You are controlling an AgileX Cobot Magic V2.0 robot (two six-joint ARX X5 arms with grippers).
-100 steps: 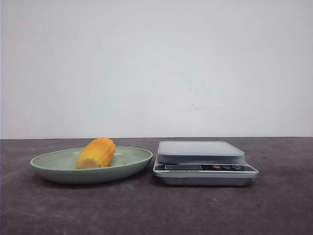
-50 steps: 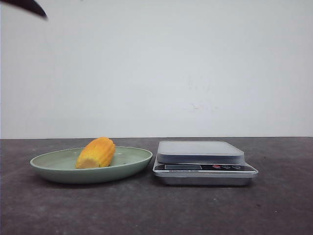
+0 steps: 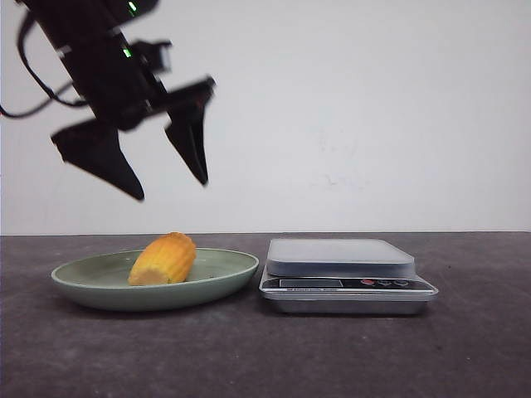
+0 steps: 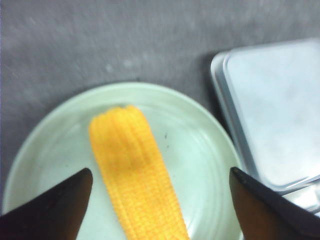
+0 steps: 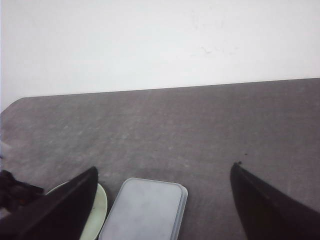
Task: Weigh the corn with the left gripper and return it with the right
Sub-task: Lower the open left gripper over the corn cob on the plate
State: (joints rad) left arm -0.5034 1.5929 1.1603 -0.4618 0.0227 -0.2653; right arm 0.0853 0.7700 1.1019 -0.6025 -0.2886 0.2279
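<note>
The corn (image 3: 163,259) is a stubby yellow-orange cob lying on a pale green plate (image 3: 224,274) at the left of the table. In the left wrist view the corn (image 4: 135,175) lies between the two spread black fingers. My left gripper (image 3: 172,191) is open and empty, hanging in the air above the corn and plate. A silver kitchen scale (image 3: 344,274) stands right of the plate, its platform bare. My right gripper (image 5: 162,172) is open and empty, high above the scale (image 5: 145,210); it does not show in the front view.
The dark grey table (image 3: 265,356) runs to a white wall behind. The plate (image 5: 97,210) and scale sit close together, a narrow gap between them. The left arm's cable (image 3: 25,75) hangs at the far left.
My left arm has come down into the front view from the upper left, from only a fingertip half a second ago to the whole open gripper above the plate. Corn, plate and scale have not moved.
</note>
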